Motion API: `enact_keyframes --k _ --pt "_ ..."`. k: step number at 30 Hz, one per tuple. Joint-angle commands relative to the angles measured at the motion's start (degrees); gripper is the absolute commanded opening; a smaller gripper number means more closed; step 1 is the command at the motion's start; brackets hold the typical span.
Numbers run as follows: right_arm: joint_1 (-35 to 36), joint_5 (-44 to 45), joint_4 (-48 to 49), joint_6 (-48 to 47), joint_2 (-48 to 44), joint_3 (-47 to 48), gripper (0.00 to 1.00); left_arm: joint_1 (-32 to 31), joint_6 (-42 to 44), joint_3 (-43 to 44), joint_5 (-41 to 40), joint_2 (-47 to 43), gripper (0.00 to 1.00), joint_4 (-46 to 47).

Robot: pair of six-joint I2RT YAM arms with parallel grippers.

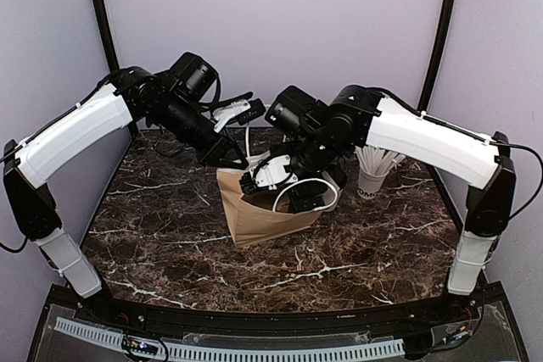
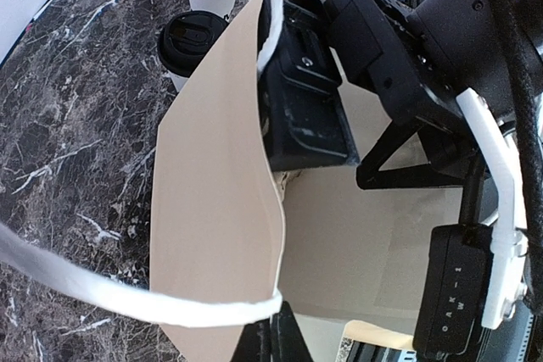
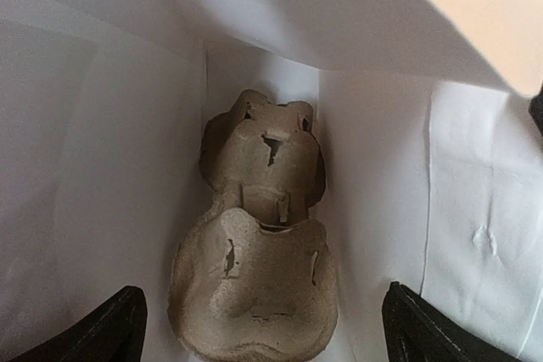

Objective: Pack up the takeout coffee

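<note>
Tan paper bag on marble table; left gripper at its rim, right gripper in its mouth

A small black camera box fixed to the arm carries white lettering running up its side that reads "OAK-1", with a second line starting "AW" beside it. The white cup with straws has dark print near its base, of which only "OM" can be read. Raised marks on the coffee cup lid are too small to read.
</note>
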Motion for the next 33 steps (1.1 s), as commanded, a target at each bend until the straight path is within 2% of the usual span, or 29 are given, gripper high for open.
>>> enact_keyframes --k 1,6,9,10,13,14,16,21,33 --pt "-0.1 4.7 3.4 3.2 -1.0 -1.6 0.99 0.0 0.6 -0.6 -2.0 0.0 0.0 -3.6" --pt "-0.2 5.4 3.3 4.7 -1.2 -1.7 0.99 0.0 0.1 -0.6 -3.6 0.5 0.0 -3.8" --pt "-0.1 5.0 3.5 4.8 -1.5 -1.8 0.98 0.1 -2.5 0.7 -5.7 1.0 0.26 -4.0" --pt "-0.2 5.0 3.6 4.7 -1.5 -1.9 0.99 0.0 -4.3 0.8 -7.0 1.1 0.42 -3.8" --pt "-0.2 5.3 3.9 4.6 -1.3 -2.0 0.99 0.0 -8.3 0.8 -7.6 0.8 0.66 -3.8" --pt "-0.2 5.5 4.0 4.6 -1.2 -2.0 0.99 0.0 -10.4 0.7 -7.6 0.8 0.81 -4.1" --pt "-0.2 5.7 4.0 4.6 -0.7 -1.7 0.99 -0.2 -12.7 0.5 -8.0 0.7 0.96 -4.8" --pt "-0.7 6.7 3.5 3.5 0.0 -1.6 0.99 -0.4 -14.2 -0.6 -12.6 -2.0 0.99 -6.9" --pt "-1.6 6.3 2.2 -0.7 1.0 -3.8 0.96 -0.4 -11.1 -3.4 -15.5 -5.5 0.99 -8.5"
